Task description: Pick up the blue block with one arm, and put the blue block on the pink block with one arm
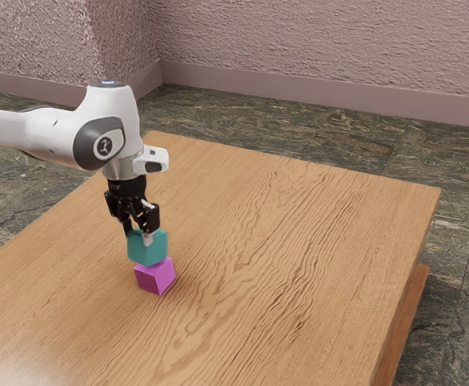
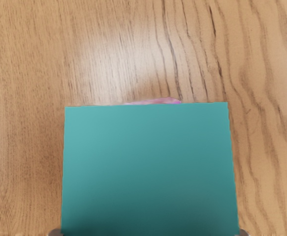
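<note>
Blue block [image 1: 147, 249]: judged rigid, light, smooth-faced; is pinched at upper side faces by the hand [image 1: 143, 235]; possibly rested on the pink block [image 1: 154, 277], contact unclear.

Plain teal-turquoise: blue block [image 1: 147, 247]. Magenta, unpatterned: pink block [image 1: 154, 276]; in wrist view, thin magenta sliver past teal edge. Black jaws; white arm [image 1: 41, 133], grey joint cap [image 1: 99, 143]. Light-brown wood surface [image 1: 298, 241], darker wavy grain. Floor [image 1: 339, 137] dark green-grey, marbled. Wall [image 1: 314, 40] mauve, stippled.
</note>
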Available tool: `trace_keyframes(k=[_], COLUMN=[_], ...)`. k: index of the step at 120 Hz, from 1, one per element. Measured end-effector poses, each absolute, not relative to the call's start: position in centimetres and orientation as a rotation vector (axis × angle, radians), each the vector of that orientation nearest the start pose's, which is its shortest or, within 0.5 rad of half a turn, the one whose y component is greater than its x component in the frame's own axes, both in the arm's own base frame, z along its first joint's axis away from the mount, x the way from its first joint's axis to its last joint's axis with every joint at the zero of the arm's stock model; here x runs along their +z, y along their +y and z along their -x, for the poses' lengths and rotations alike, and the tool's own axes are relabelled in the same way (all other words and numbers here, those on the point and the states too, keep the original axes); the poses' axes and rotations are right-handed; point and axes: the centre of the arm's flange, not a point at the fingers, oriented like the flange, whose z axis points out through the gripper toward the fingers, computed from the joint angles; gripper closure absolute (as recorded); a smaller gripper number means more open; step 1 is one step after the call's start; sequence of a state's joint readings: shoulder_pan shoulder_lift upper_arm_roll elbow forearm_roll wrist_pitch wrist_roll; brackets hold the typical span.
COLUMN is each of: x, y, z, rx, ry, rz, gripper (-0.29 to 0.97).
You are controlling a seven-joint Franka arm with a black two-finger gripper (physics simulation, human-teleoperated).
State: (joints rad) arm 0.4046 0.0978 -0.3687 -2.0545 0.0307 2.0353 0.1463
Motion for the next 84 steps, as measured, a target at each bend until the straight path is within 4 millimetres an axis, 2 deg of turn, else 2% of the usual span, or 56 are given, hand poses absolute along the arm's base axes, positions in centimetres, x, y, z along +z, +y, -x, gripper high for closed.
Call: trace_keyframes(k=[84], x=[37.88], y=[3.03], z=[-55.14], rx=[0.200], ry=[0.090], rz=[3.189], gripper=[0.36])
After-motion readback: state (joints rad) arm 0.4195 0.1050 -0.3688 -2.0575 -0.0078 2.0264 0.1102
